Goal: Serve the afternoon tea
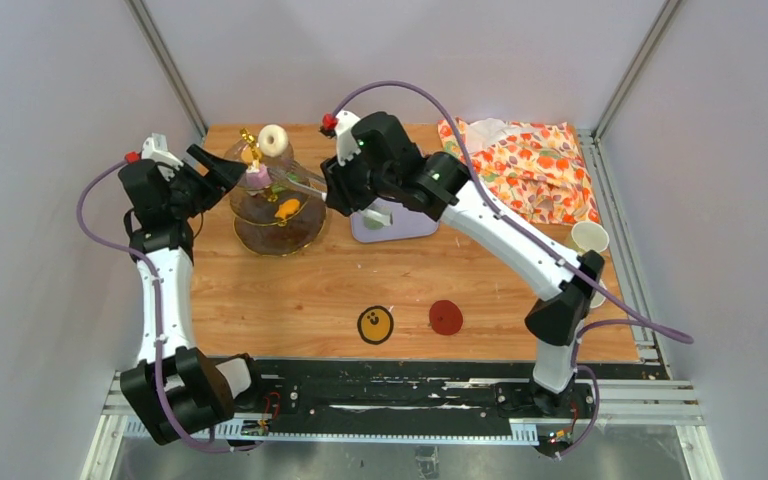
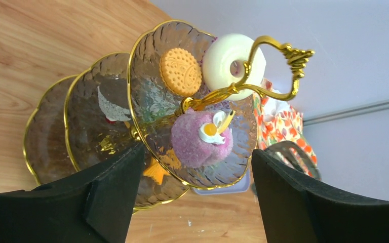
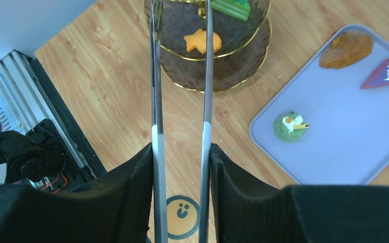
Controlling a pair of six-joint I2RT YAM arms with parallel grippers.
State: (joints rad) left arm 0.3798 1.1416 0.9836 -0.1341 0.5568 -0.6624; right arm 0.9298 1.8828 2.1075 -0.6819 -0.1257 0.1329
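Left end effector [image 1: 225, 170] hovers wide open just beside the glass stand [image 1: 270, 242] at the counter's [image 1: 290, 300] far left, purple cake [image 2: 200, 139] on top. Right end effector [image 3: 181, 152] clamps the metal tongs [image 3: 156, 76], blades parted: I'd draw them back level, clear of the gold handle [image 2: 278, 55]

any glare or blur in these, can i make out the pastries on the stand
Top external: even light, soft shadows, but the stand is small, its pastries hard to read. Left wrist: purple cake and biscuit sharp, glints on the glass, near fingers plain black. Right wrist: tongs gleam, tray crisp.
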